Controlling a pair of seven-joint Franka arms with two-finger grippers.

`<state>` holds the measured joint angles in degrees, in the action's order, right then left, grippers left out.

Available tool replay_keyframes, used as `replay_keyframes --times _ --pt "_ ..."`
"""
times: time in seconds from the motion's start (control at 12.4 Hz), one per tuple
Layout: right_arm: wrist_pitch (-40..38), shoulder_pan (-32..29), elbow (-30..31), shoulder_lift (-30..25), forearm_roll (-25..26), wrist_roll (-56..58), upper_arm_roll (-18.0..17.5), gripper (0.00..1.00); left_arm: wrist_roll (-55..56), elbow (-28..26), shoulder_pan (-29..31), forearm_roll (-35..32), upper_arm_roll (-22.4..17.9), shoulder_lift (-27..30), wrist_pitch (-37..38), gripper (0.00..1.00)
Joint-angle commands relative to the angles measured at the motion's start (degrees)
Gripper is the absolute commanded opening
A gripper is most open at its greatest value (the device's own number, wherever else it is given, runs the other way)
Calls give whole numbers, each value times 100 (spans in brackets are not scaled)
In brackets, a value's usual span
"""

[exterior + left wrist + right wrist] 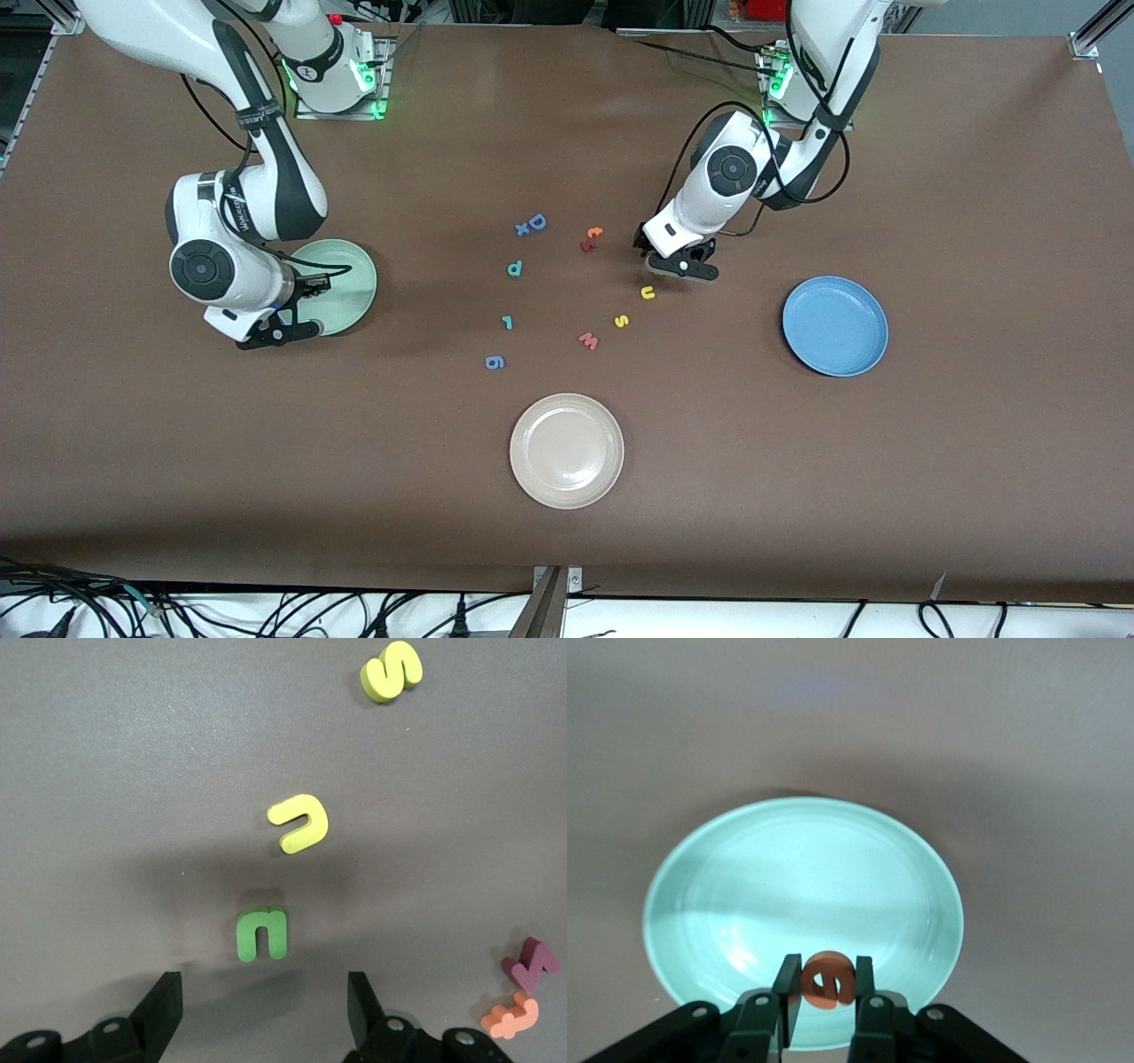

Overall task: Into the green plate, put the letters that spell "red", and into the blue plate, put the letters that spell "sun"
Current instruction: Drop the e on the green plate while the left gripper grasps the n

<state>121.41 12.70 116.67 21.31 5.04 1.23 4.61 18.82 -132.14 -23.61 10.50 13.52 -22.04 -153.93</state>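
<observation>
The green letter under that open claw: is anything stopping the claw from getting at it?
Nothing visible. The green n lies bare on the table just ahead of the left gripper, whose fingers stand apart. The yellow u lies clear of it.

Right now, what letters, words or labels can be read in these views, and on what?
"D": blue D, on the table.
"u": yellow u, on the table.
"s": yellow s, on the table.
"w": pinkish w, on the table.
"n": green n, on the table by the open left tool.
"e": orange e, held by the right tool over the green plate.
Other foam letters and arm-band print: too small to read.
</observation>
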Motion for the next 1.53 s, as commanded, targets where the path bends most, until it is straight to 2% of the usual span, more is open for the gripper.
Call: replay_keyframes --times 0.0,0.24,0.32,0.4,0.48,0.64,0.89,1.05,1.45 --pt "959 4 750 -14 -100 158 145 19 34 188 -91 136 -77 -64 -23 82" --pt "1376 -5 867 180 -91 184 242 21 42 206 -91 145 -104 -72 -101 81" --pt "1437 -22 867 180 -91 184 259 28 43 206 -100 136 -104 -99 -215 81" --pt "1438 -83 867 189 -91 176 259 62 43 206 -179 127 -139 -186 -225 81" --pt "1403 -84 849 172 -91 115 259 100 43 206 -284 127 -235 -230 -225 81" --pt "1307 -84 823 5 -91 105 259 100 43 206 -547 127 -481 -257 -225 80" --pt "518 -66 403 -153 -100 -131 154 100 43 206 -593 127 -587 -266 -225 78" --pt "-36 -66 -2 -171 -109 -569 -126 100 43 206 -592 127 -648 -257 -225 77" --pt "-109 -40 -337 -216 -135 -1905 -1013 100 43 206 -619 127 -649 -318 -243 75"
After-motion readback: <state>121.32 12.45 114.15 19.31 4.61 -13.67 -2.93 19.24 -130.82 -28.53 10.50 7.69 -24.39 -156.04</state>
